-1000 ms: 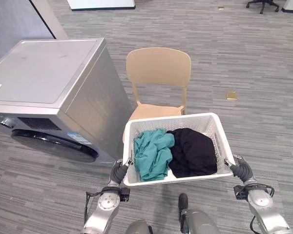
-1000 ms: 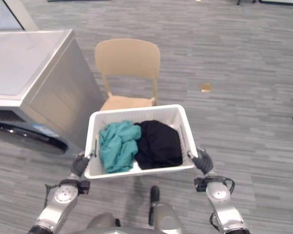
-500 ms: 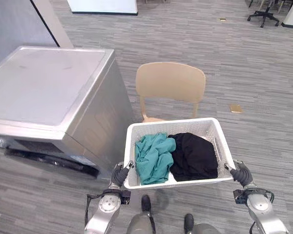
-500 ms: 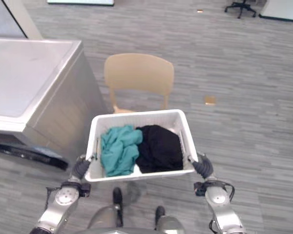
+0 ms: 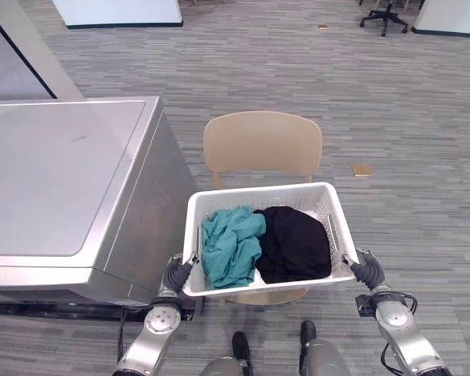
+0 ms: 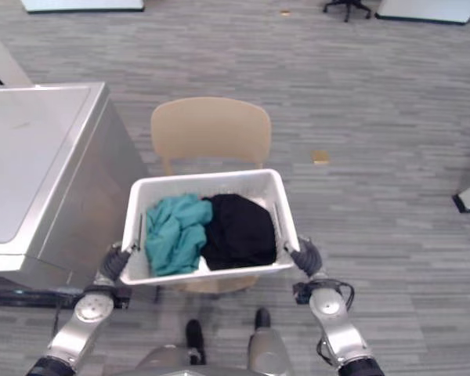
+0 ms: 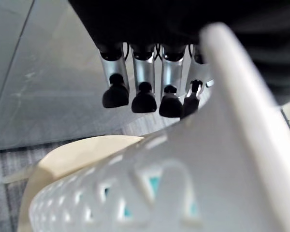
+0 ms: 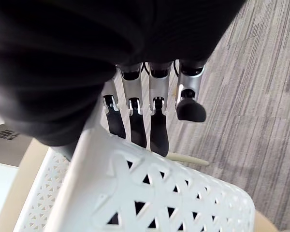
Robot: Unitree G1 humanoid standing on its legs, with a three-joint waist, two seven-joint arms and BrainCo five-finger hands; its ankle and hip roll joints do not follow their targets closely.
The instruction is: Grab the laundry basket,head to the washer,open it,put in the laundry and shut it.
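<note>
Both hands [image 5: 175,276] [image 5: 366,273] gripping laundry basket [image 5: 251,193], chair [image 5: 262,145] seat mostly hidden

Grey striped carpet floor [image 5: 423,141], beige chair [image 5: 262,145], distant office chair [image 5: 385,12].

I'm working in what looks like an office or lab: grey striped carpet [image 5: 423,117], a wheeled office chair [image 5: 384,12] far off, a silver washer [image 5: 63,196], a beige chair [image 5: 262,145].

Basket [image 5: 329,205] of laundry [image 5: 266,244] over chair [image 5: 262,145], washer [image 5: 63,188] at left.
</note>
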